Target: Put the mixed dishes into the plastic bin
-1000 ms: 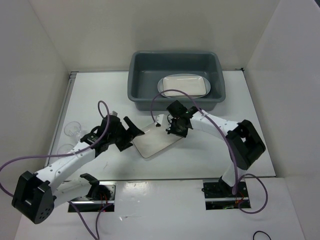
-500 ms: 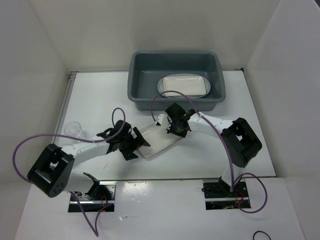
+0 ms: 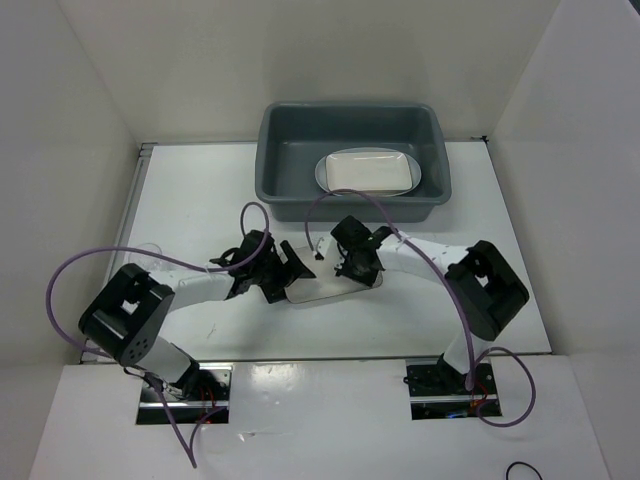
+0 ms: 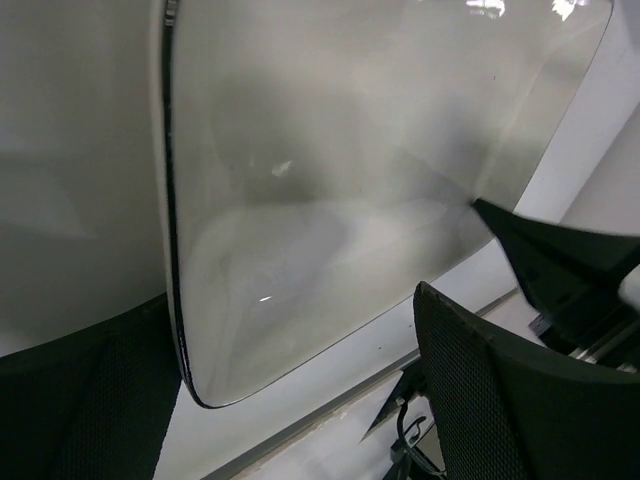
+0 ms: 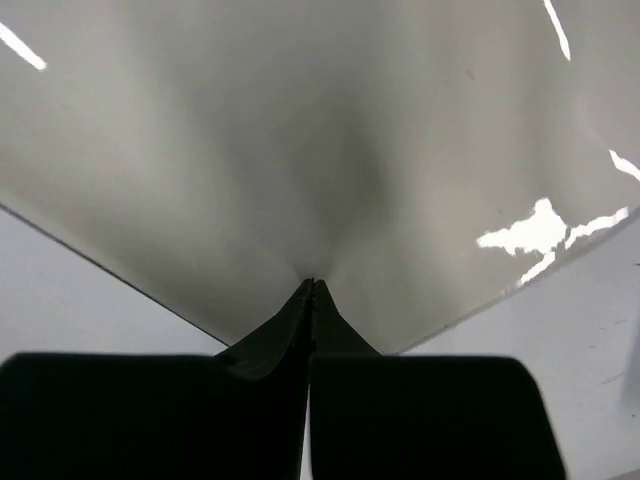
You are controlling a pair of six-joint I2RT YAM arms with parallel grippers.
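A cream rounded-rectangle plate (image 3: pixel 325 288) lies on the table between my two grippers. My left gripper (image 3: pixel 289 275) is open at its left end; in the left wrist view the plate's corner (image 4: pixel 300 200) lies between the fingers (image 4: pixel 480 390), with a gap on the right side. My right gripper (image 3: pixel 352 268) is shut, with its joined fingertips (image 5: pixel 313 300) resting on the plate's surface (image 5: pixel 300 130). The dark grey plastic bin (image 3: pixel 268 150) stands at the back and holds a white plate (image 3: pixel 368 170).
A clear glass cup (image 3: pixel 148 250) shows faintly at the table's left edge, behind the left arm's purple cable (image 3: pixel 100 262). White walls close in the table on both sides. The right arm's cable (image 3: pixel 345 198) arches just in front of the bin.
My left arm has swung right, bringing its open gripper to the plate's left end. The plate has turned from a slanted to a more level lie. The right gripper stayed shut on top of it.
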